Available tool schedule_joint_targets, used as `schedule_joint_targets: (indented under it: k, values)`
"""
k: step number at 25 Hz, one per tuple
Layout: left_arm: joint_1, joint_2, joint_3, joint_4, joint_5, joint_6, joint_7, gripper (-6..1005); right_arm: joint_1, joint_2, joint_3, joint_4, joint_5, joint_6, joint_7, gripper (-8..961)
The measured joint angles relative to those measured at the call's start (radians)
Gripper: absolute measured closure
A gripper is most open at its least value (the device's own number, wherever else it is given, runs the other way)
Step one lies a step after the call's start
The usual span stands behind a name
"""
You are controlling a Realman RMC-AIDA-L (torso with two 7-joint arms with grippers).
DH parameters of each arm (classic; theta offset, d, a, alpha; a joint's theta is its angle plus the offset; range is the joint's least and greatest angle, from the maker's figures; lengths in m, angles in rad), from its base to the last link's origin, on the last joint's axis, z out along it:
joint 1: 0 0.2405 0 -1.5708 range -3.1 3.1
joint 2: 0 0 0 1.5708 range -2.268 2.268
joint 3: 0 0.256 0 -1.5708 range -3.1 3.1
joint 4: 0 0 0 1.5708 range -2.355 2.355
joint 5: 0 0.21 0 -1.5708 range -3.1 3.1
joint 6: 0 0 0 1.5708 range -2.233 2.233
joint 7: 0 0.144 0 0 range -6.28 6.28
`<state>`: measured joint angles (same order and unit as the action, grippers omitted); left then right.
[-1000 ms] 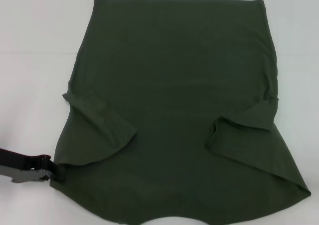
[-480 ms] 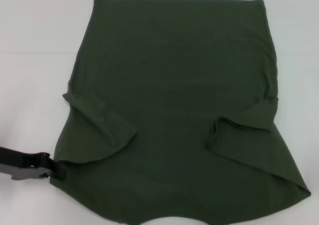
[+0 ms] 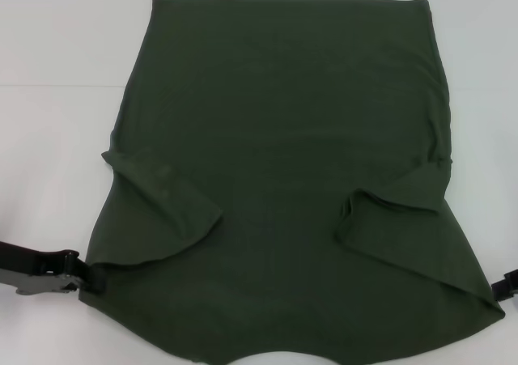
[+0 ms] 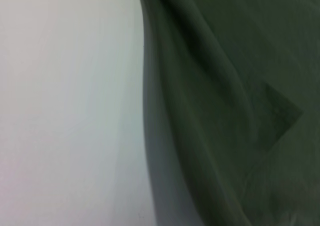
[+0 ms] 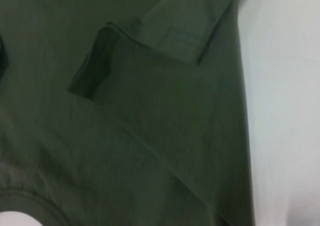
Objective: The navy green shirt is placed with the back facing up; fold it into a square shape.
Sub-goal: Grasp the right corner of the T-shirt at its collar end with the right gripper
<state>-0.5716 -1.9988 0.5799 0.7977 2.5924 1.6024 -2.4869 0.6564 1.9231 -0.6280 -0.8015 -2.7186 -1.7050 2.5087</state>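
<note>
The navy green shirt (image 3: 275, 138) lies flat, plain side up, with its hem far from me and its neckline (image 3: 271, 355) at the near edge. Both sleeves are folded inward over the body, the left sleeve (image 3: 162, 211) and the right sleeve (image 3: 396, 219). My left gripper (image 3: 94, 277) is low on the table, touching the shirt's near-left shoulder corner. My right gripper (image 3: 503, 286) shows only as a dark tip at the near-right shoulder corner. The left wrist view shows the shirt's edge (image 4: 165, 136) against the table; the right wrist view shows the folded sleeve (image 5: 150, 40) and collar rim (image 5: 20, 206).
The shirt lies on a white table (image 3: 57, 138), with bare surface to the left, right and behind it. A faint seam (image 3: 57, 83) in the table runs across at the back.
My right gripper has come into view at the shirt's near-right corner. The left gripper has stayed almost still at the near-left corner. The shirt has not moved.
</note>
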Motion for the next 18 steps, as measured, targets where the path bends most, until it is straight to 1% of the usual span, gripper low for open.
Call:
schedule_joint_targets:
  k: [5,10,18]
  values:
    - [0.001,0.002,-0.001,0.000,0.000,0.000,0.000,969,0.004,0.016,-0.032,0.037,-0.001,0.043,0.000,254]
    - [-0.001,0.002,-0.002,-0.001,0.000,-0.001,0.000,969,0.004,0.019,-0.052,0.060,-0.001,0.076,0.000,254]
    - [-0.002,0.002,-0.026,-0.002,0.000,-0.002,0.001,969,0.005,0.026,-0.059,0.064,-0.001,0.084,-0.003,254]
